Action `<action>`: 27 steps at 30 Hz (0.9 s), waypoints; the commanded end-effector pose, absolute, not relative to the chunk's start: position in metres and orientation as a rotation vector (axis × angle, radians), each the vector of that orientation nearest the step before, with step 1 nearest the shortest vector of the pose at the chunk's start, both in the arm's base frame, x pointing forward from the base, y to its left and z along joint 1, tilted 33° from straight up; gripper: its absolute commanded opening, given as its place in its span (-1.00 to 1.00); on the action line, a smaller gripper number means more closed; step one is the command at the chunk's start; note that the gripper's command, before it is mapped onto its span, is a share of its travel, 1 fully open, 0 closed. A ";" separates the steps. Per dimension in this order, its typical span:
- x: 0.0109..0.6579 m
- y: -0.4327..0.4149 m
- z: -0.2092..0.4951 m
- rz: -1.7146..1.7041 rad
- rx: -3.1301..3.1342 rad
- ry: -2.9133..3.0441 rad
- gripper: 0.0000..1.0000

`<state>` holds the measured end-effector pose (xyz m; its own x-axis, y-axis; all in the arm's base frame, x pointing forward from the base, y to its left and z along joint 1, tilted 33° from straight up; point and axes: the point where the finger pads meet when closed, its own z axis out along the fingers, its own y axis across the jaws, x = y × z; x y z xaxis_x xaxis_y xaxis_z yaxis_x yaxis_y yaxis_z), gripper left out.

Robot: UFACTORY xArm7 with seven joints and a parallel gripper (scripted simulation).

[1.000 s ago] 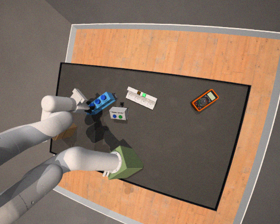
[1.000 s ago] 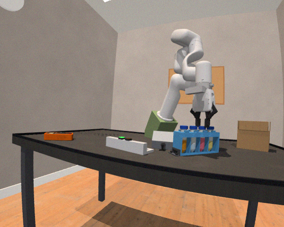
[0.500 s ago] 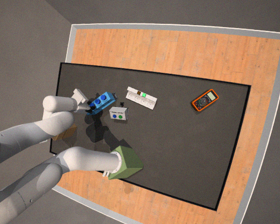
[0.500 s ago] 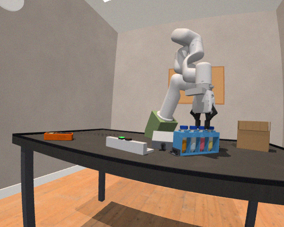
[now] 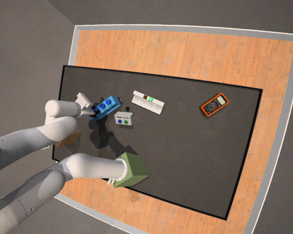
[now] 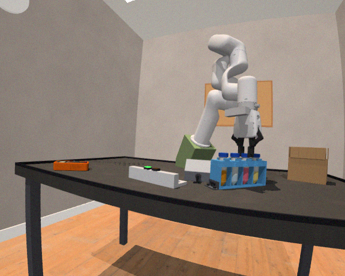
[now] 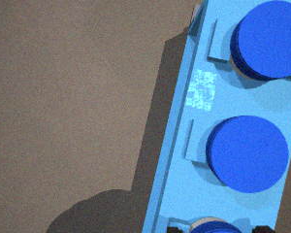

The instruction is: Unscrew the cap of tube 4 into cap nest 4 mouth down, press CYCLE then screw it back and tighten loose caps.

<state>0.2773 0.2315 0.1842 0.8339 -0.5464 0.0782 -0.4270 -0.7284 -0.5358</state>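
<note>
We saw the white arm [image 6: 226, 77] rise from its green pedestal [image 6: 186, 154], fold over at the top and drop the wrist straight down over the blue decapping station [image 6: 238, 177]; the gripper [image 6: 245, 149] pointed downward with its black fingers [image 6: 240, 146] closed on a blue cap [image 6: 244, 155], the second tube from the right in the exterior view; in the wrist view that cap [image 7: 214, 227] showed only as a sliver at the bottom edge.

The station stood near the mat's left end in the top view, beside the grey key housing [image 5: 124, 118] with its blue key [image 5: 119, 121] and green key [image 5: 126, 122]; all four blue caps sat on their tubes; the white cap tray [image 5: 148, 102] lay just beyond, its green lamp [image 5: 150, 99] lit.

The dark table [image 6: 167, 202] also carried an orange multimeter [image 5: 215, 104] well apart to the right and a cardboard box [image 6: 307, 168]; the floor [image 5: 181, 52] was wooden, the walls grey.
</note>
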 end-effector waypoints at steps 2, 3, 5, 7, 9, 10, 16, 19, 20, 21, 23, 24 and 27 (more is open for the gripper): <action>0.278 0.232 0.186 -0.317 -2.499 0.715 -1.00; 0.278 0.232 0.186 -0.317 -2.499 0.715 -1.00; 0.278 0.232 0.186 -0.310 -2.490 0.739 -1.00; 0.278 0.232 0.185 -0.296 -2.472 0.788 -1.00; 0.278 0.232 0.185 -0.281 -2.453 0.836 -1.00; 0.278 0.232 0.185 -0.274 -2.443 0.860 -1.00; 0.278 0.232 0.186 -0.245 -2.402 0.956 -1.00; 0.278 0.232 0.186 -0.222 -2.369 1.026 -1.00; 0.278 0.232 0.185 -0.215 -2.358 1.049 -1.00; 0.278 0.232 0.185 -0.208 -2.347 1.072 -1.00; 0.278 0.232 0.185 -0.193 -2.323 1.118 -1.00; 0.278 0.232 0.185 -0.185 -2.311 1.141 -1.00; 0.278 0.232 0.185 -0.163 -2.273 1.208 -1.00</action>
<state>0.2774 0.2316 0.1837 0.6665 -0.7396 -0.0936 -0.6598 -0.5268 -0.5358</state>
